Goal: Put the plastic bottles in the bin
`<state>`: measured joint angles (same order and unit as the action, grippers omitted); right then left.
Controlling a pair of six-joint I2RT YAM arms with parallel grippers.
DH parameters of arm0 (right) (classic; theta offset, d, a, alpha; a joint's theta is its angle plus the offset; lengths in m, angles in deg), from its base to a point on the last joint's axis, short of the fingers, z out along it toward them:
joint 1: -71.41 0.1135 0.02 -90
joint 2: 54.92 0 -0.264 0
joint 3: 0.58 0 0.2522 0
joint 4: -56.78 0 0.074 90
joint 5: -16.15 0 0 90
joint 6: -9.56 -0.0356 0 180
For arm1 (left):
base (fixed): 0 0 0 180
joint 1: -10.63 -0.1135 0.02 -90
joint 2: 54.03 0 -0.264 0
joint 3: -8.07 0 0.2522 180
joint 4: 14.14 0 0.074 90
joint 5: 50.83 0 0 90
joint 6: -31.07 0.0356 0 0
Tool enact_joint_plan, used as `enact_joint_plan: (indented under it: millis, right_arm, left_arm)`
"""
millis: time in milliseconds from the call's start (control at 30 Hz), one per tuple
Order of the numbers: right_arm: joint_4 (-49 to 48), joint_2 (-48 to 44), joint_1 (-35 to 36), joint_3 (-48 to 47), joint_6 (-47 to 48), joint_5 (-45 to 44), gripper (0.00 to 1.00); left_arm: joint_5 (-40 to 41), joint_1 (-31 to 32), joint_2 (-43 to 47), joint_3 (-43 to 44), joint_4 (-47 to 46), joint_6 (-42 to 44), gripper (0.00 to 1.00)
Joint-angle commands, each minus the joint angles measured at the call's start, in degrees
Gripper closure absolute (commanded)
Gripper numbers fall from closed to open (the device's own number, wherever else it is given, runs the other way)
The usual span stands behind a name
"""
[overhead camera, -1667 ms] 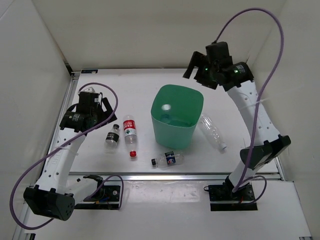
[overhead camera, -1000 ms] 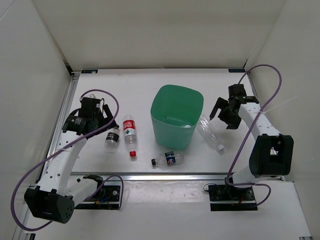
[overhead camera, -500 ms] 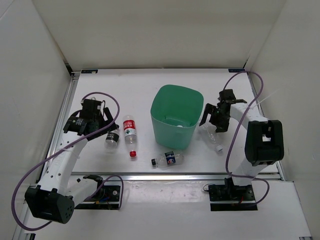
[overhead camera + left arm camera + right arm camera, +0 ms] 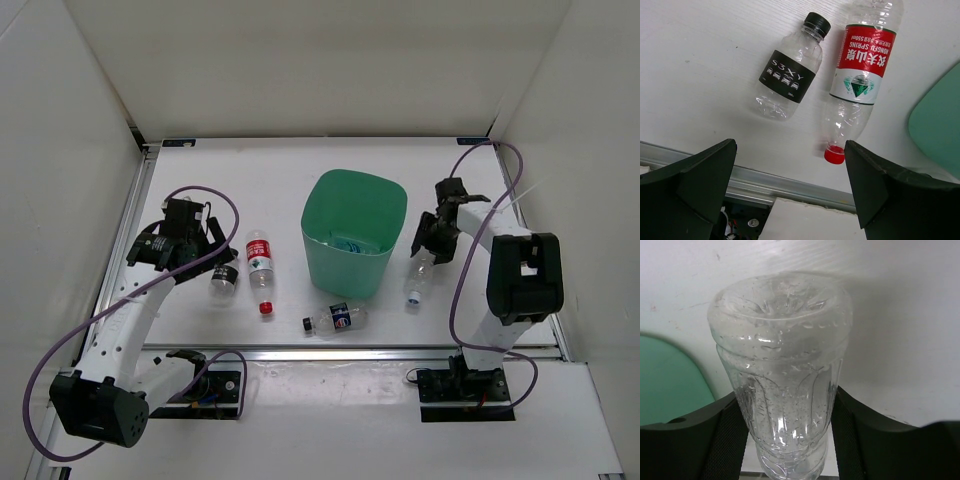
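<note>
The green bin [image 4: 355,240] stands mid-table, with a pale blue shape [image 4: 345,243] at its bottom. My right gripper [image 4: 431,244] [image 4: 787,440] is shut on the unlabelled clear bottle [image 4: 418,280] [image 4: 782,360] just right of the bin; its white cap points toward the near edge. My left gripper [image 4: 192,252] [image 4: 795,200] hangs open above the black-label bottle [image 4: 225,275] [image 4: 790,75]. Beside that lies the red-label bottle [image 4: 260,262] [image 4: 862,65], its red cap [image 4: 834,155] nearest me. A dark-blue-label bottle [image 4: 337,319] lies in front of the bin.
White walls enclose the table on the left, back and right. An aluminium rail [image 4: 350,352] [image 4: 765,182] runs along the near edge. The bin's green wall [image 4: 670,385] [image 4: 940,125] shows close beside each gripper's view.
My right gripper has shut on the unlabelled bottle, and the bottle's cap end has swung left toward the bin. The left arm has barely moved.
</note>
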<state>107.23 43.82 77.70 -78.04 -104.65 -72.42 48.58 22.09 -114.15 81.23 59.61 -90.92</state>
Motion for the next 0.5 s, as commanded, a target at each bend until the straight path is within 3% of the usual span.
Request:
enact_joint_plan:
  millis: [0, 167, 200, 300, 333, 400, 467]
  right_arm:
    - [5.56, -2.40, -0.57, -4.14, -1.01, -5.28, 0.59]
    - [13.93, -13.20, -0.57, -13.71, -7.26, -10.21, 0.71]
    - [16.29, -14.96, 1.95, -17.12, -7.78, -11.26, 0.78]
    - [11.95, -21.91, 9.24, -30.40, -3.14, -19.00, 0.77]
    - [11.13, -22.62, 10.32, -34.00, -2.00, -19.01, 0.72]
    - [11.73, -21.41, 12.08, -45.47, -0.50, -18.40, 0.72]
    - [11.74, -17.89, 13.74, -50.89, 0.38, -15.42, 0.72]
  left_arm:
    - [-0.97, 0.23, 0.97, -0.25, 0.31, -0.88, 0.00]
    - [1.22, 0.23, 0.97, -0.25, 0.31, -1.41, 0.00]
    - [1.75, 0.23, 0.97, 0.28, 0.83, -1.41, 0.00]
    - [2.27, 0.23, 1.49, 0.28, 1.62, -1.94, 0.00]
    - [2.80, 0.23, 1.49, 0.28, 1.62, -2.63, 0.00]
    - [3.50, 0.23, 2.63, -0.86, 1.62, -3.34, 0.00]
    - [3.51, 0.23, 2.64, -1.56, 0.49, -4.04, 0.00]
